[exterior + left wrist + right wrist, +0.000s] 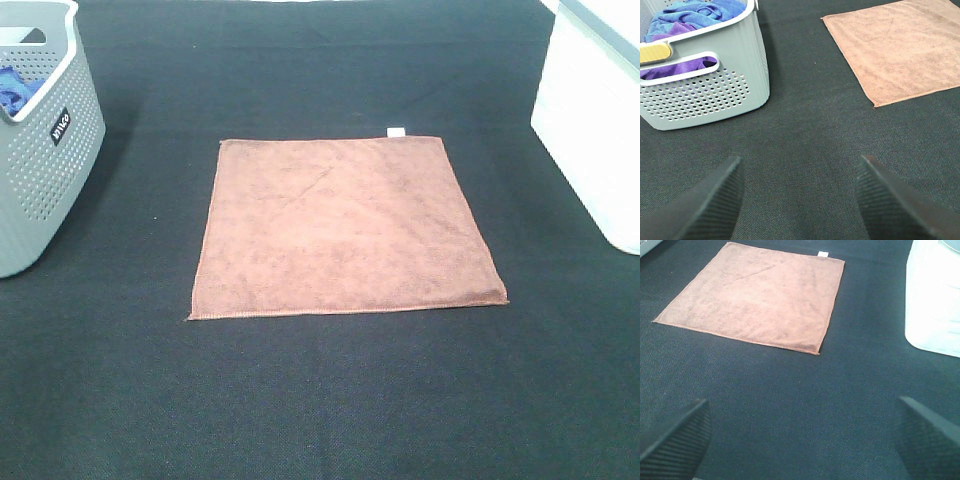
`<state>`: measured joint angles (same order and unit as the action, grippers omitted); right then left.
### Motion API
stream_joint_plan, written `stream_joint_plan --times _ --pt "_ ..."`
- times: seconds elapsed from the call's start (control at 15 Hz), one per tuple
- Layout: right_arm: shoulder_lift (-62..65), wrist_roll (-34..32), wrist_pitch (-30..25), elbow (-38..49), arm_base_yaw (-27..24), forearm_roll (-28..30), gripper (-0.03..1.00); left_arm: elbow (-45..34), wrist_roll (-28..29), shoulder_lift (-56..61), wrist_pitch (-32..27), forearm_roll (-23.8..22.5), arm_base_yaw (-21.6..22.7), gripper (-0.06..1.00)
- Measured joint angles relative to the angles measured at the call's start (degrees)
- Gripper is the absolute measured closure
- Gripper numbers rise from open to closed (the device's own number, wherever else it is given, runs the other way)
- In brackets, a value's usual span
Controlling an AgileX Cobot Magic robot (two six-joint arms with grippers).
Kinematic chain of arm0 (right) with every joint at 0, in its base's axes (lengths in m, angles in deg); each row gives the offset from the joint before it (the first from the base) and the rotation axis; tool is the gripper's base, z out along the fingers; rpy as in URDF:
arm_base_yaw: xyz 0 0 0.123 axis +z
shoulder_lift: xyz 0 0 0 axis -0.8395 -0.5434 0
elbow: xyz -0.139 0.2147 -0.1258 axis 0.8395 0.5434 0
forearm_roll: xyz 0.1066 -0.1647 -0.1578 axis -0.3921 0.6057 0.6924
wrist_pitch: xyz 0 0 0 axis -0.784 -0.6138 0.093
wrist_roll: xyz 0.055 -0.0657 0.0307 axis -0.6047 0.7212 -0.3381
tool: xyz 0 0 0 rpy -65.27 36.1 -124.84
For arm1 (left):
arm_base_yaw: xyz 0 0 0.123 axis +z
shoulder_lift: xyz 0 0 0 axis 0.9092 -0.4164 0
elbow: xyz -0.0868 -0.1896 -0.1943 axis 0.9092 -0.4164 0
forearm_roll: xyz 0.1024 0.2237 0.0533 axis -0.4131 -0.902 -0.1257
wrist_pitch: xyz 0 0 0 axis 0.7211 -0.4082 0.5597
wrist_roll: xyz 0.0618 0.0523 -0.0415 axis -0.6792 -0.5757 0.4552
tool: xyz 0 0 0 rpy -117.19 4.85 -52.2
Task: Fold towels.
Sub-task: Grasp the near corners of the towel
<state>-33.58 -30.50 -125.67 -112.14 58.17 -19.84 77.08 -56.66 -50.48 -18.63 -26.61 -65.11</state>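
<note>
A reddish-brown square towel (345, 225) lies flat and unfolded on the black table, its small white tag (396, 132) at the far edge. It also shows in the left wrist view (902, 47) and in the right wrist view (760, 292). My left gripper (800, 200) is open and empty, above bare table short of the towel's near left corner. My right gripper (802, 440) is open and empty, above bare table short of the towel's near right corner. Neither gripper shows in the exterior high view.
A grey perforated basket (45, 150) stands at the far left; it holds blue and purple cloths (690, 15). A white bin (595, 120) stands at the far right and also shows in the right wrist view (935, 295). Black cloth covers the table (320, 400).
</note>
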Motion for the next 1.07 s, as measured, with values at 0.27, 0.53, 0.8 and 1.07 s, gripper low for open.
stream_joint_plan --times 0.27,0.53,0.8,1.07 --pt "0.0 0.0 0.0 0.0 0.0 0.0 0.05 0.0 0.0 0.0 0.0 0.0 0.0 0.32" --pt "0.0 0.0 0.0 0.0 0.0 0.0 0.05 0.0 0.0 0.0 0.0 0.0 0.0 0.32" --pt "0.0 0.0 0.0 0.0 0.0 0.0 0.05 0.0 0.0 0.0 0.0 0.0 0.0 0.32" --pt "0.0 0.0 0.0 0.0 0.0 0.0 0.05 0.0 0.0 0.0 0.0 0.0 0.0 0.32"
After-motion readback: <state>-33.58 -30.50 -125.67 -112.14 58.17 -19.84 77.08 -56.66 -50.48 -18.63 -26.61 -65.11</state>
